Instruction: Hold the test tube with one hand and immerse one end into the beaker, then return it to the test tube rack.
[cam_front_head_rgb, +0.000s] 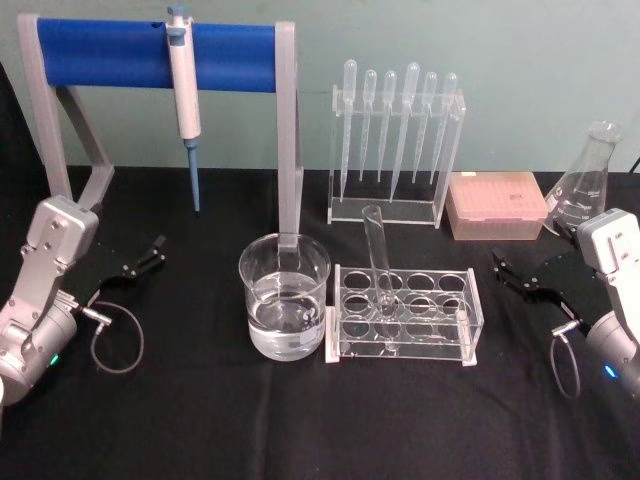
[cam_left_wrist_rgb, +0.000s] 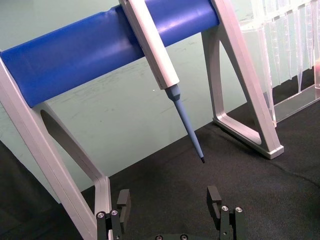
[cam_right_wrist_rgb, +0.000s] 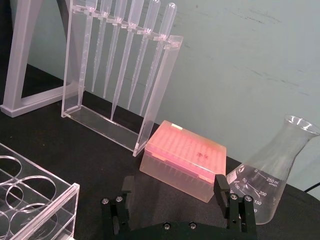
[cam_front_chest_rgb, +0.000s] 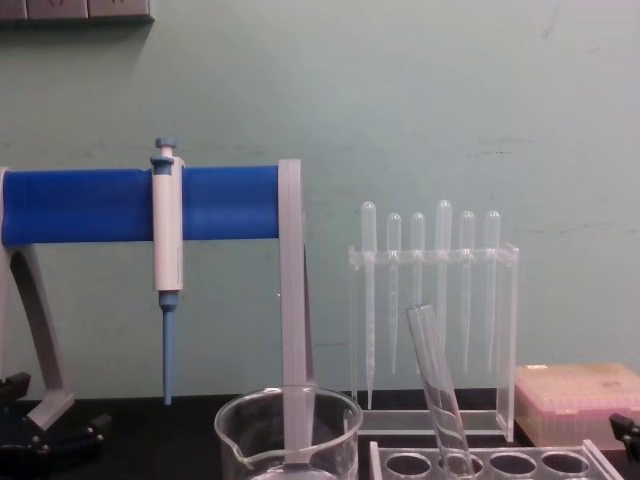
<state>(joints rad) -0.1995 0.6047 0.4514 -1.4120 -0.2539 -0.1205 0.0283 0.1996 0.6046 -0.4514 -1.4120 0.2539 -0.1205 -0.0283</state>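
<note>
The test tube (cam_front_head_rgb: 378, 255) leans in the rack (cam_front_head_rgb: 474, 335) at centre frame, right of the beaker (cam_front_head_rgb: 252, 285). The left end effector (cam_front_head_rgb: 143, 256) and right end effector (cam_front_head_rgb: 512, 272) wait wide open and empty near the side edges. Grasping seems pending: one must close on the tube's upper half.

A: What lies behind?
B: A pale green painted wall (cam_front_chest_rgb: 450, 100), plain with faint scuffs, across the upper half of the frame.
A: And below it?
B: A table (cam_front_head_rgb: 300, 430) under matte black cloth, filling the lower half and meeting the wall. In the chest view's upper left corner, a grey panel (cam_front_chest_rgb: 75, 8) sits on the wall.
</note>
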